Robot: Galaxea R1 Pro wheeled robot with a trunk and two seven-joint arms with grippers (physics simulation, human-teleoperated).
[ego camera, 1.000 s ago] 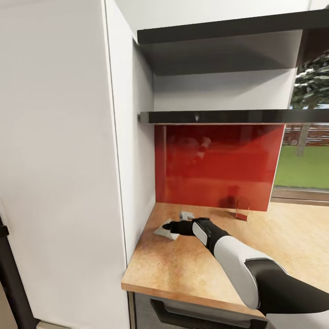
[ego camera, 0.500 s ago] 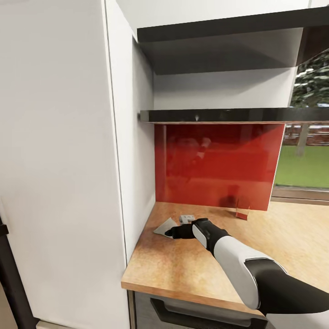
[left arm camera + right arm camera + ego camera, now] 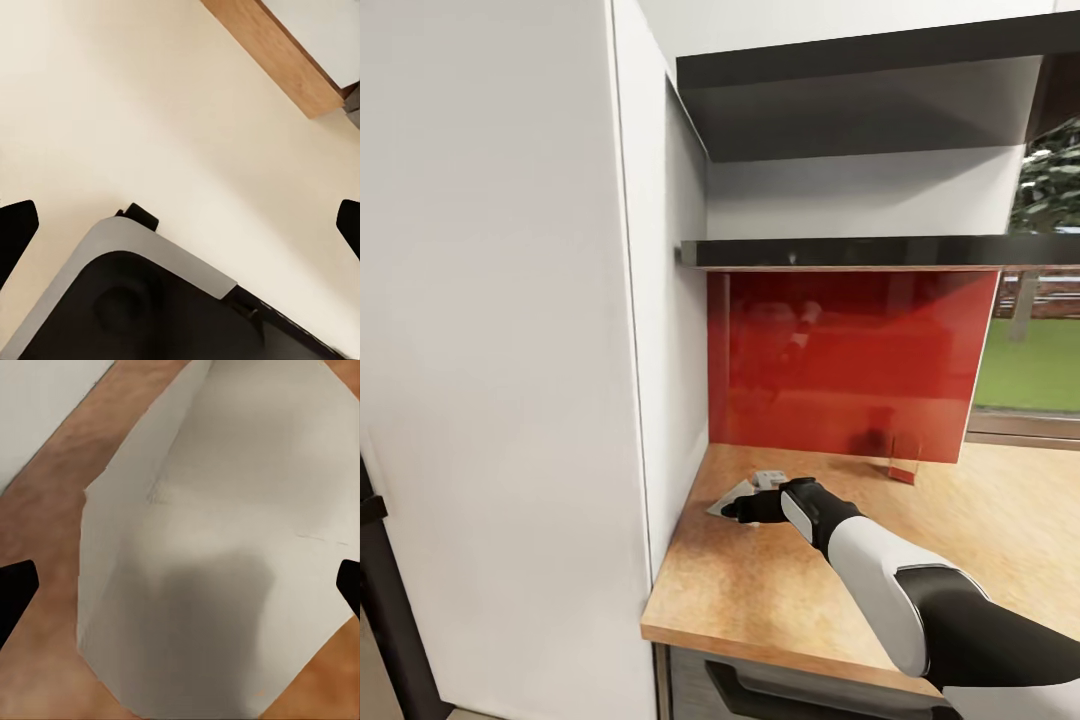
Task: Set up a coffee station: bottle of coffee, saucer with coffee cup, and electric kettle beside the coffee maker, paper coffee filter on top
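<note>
The right hand [image 3: 732, 511], black at the end of a white-and-black forearm, reaches across the light beige wood-look tabletop [image 3: 780, 590] toward the corner by the tall white cabinet side [image 3: 500, 380], and its tip sits at the small pale grey-white paper coffee filter [image 3: 730, 497], which lies flat on the tabletop just in front of the glossy red backsplash panel [image 3: 850, 360]. In the right wrist view the filter [image 3: 217, 547] spreads broadly between the two dark fingertips [image 3: 15, 592], which stand wide apart at either edge, so this hand is spread and straddling the paper, not yet clamped on it. The left hand [image 3: 180, 232] looks down at a pale floor [image 3: 112, 97] and a dark grey rounded base part [image 3: 150, 300], its fingertips likewise far apart with nothing between them. A small grey block [image 3: 768, 477] lies just beyond the filter, and a small clear red-tinted stand [image 3: 903, 468] sits near the backsplash. The thin dark grey shelf board [image 3: 840, 252] above carries nothing visible here. Judging from this, the task is at an early stage: the filter is about to be picked up, while the other items are yet to be placed, as far as these views let me judge.
</note>
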